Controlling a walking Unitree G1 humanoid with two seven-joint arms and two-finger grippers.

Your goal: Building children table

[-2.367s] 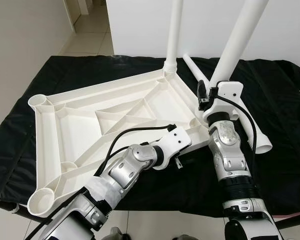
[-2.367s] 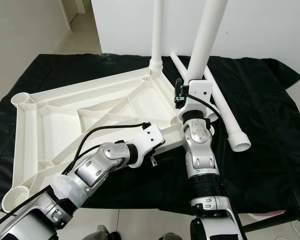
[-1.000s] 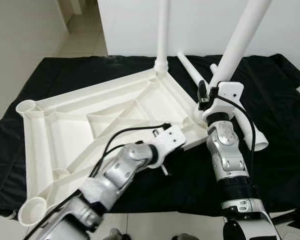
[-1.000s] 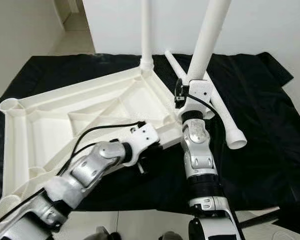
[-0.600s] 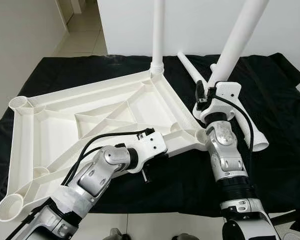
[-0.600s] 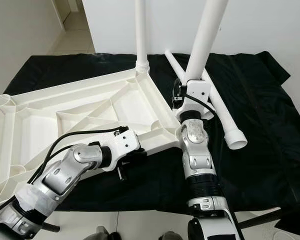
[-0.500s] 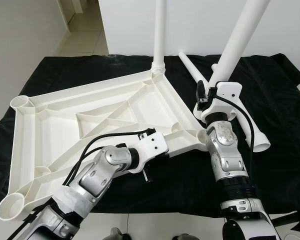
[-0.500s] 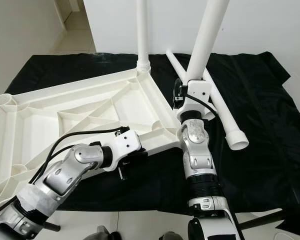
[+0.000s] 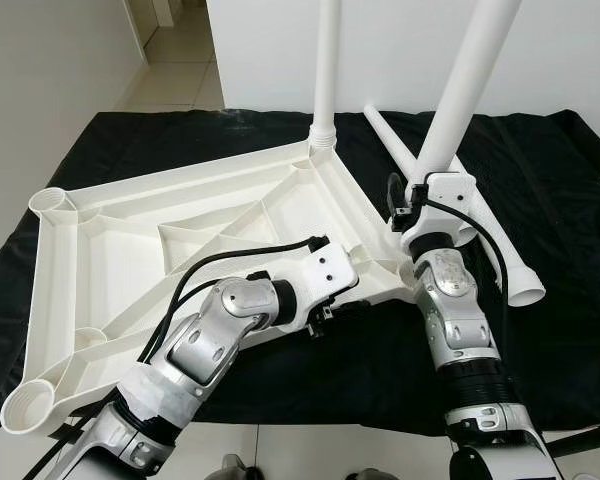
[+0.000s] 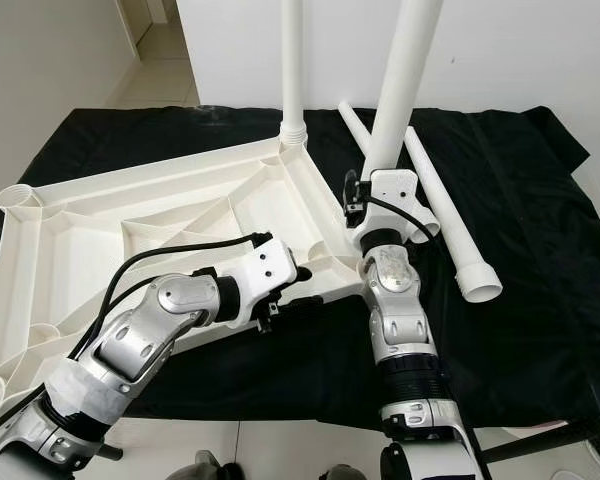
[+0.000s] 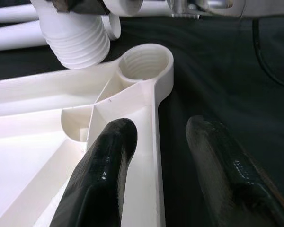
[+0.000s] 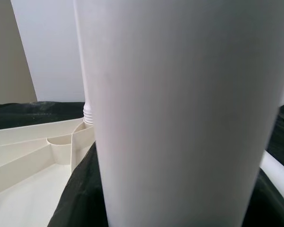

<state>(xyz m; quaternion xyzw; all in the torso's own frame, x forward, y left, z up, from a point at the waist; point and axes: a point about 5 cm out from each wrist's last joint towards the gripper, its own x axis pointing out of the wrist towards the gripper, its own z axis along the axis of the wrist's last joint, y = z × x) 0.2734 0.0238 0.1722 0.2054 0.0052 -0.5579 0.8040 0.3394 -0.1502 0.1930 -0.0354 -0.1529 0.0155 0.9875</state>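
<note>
The white plastic tabletop (image 9: 180, 250) lies upside down on the bench (image 9: 560, 200), which is draped in black cloth, ribs up and a threaded socket at each corner. It sprawls from about 8 o'clock out to the middle of the bench. One leg (image 9: 326, 70) already stands upright in the far corner socket at 12 o'clock.

The right gripper (image 9: 432, 192) holds a second leg (image 9: 470, 75) nearly upright, tipped a little toward 1 o'clock, jaws clamped low on the tube. Its long axis runs up and away, and the threaded end (image 11: 80, 40) hangs just above and beside the open corner socket (image 11: 144, 64). Two spare legs (image 10: 450, 215) lie flat on the cloth at 2 o'clock, running from far to near.

The left gripper (image 11: 165, 156) has its jaws spread open astride the tabletop's near rim, one finger (image 11: 106, 165) inside the wall and the other outside, not visibly squeezing.

The tabletop looks stiff but light, likely to slide on the cloth, so pinching that thin rim wall close to the socket seems the sensible hold. The leg is a smooth, slippery, rigid tube; gripping low, just above the threads, should keep it steady for turning.
</note>
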